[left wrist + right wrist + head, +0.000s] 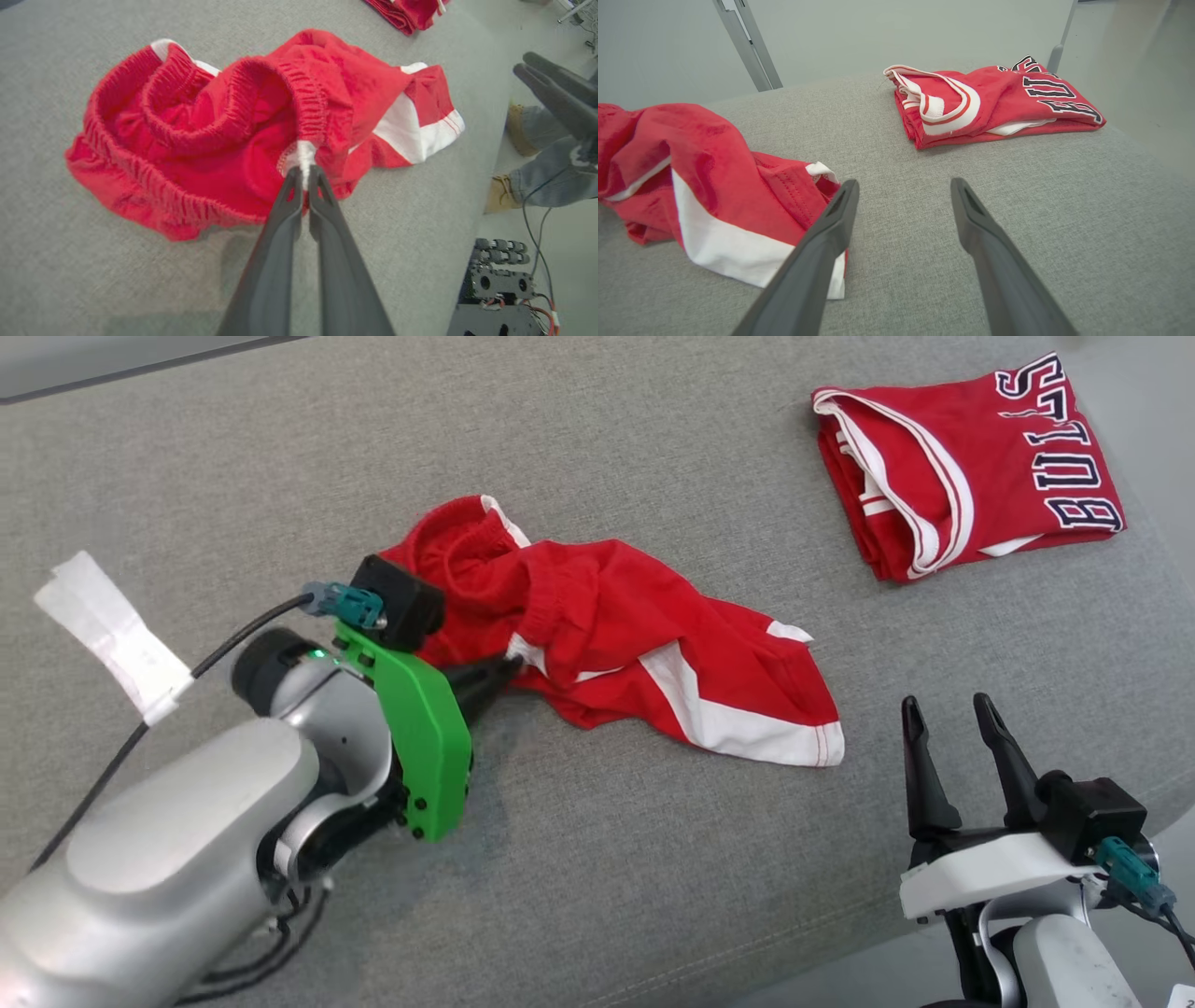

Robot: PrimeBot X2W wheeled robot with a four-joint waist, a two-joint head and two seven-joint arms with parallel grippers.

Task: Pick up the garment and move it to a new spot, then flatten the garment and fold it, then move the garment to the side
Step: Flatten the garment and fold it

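1. The red shorts (616, 607) lie crumpled in the middle of the grey fabric-covered tabletop (280, 448). The left gripper (502, 670) has its jaws pinched shut on a white scrap of them just below the waistband (303, 93).
2. The pinch looks thin, so a slow, straight lift should keep it from slipping. The right gripper (945, 705), jaws wide apart and empty, hovers near the white hem (747, 733) and could take that corner for spreading.
3. The left wrist view shows the bite on white cloth, which is hard to read from the head. It also shows a person's shoes (500, 196) beside the tabletop. The right wrist view shows the stacked layers of the folded Bulls jersey (990, 102).
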